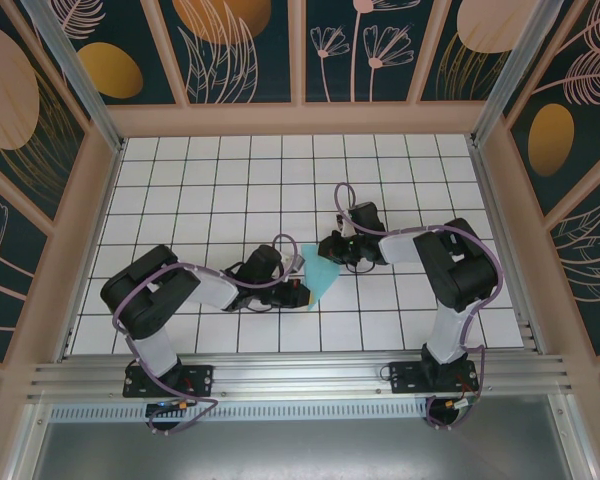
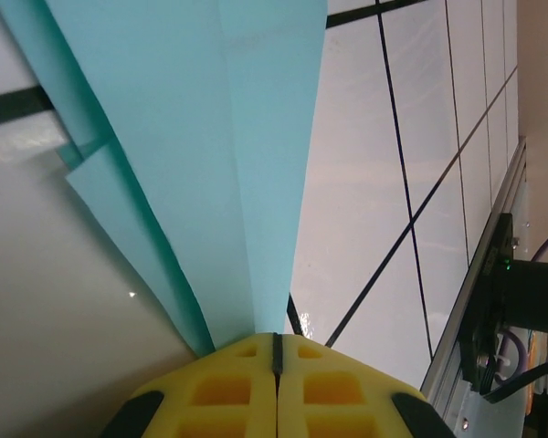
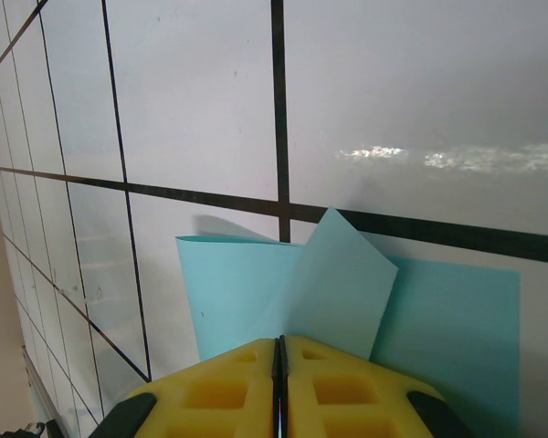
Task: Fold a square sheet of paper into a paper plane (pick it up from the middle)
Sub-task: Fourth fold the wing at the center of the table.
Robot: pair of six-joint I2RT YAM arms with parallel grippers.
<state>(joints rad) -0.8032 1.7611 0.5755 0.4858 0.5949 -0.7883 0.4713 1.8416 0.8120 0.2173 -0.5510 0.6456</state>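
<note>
Paper point(image 1: 322, 276) between left tool point(image 2: 276, 341), right tool point(image 3: 279, 343) (both tight)

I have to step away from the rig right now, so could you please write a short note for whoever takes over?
Left pincer: shut on the sheet of paper, clamping its narrow, tapered end.
Right pincer: shut on the same sheet, where a folded flap rises from it.
Paper: low over the table, between the two arms, toward the near side.
Done: several folds are in; layers overlap and narrow toward the left pincer.
Left: it does not yet look like a finished dart. Probably the last folds and the centre crease remain, then release.
</note>
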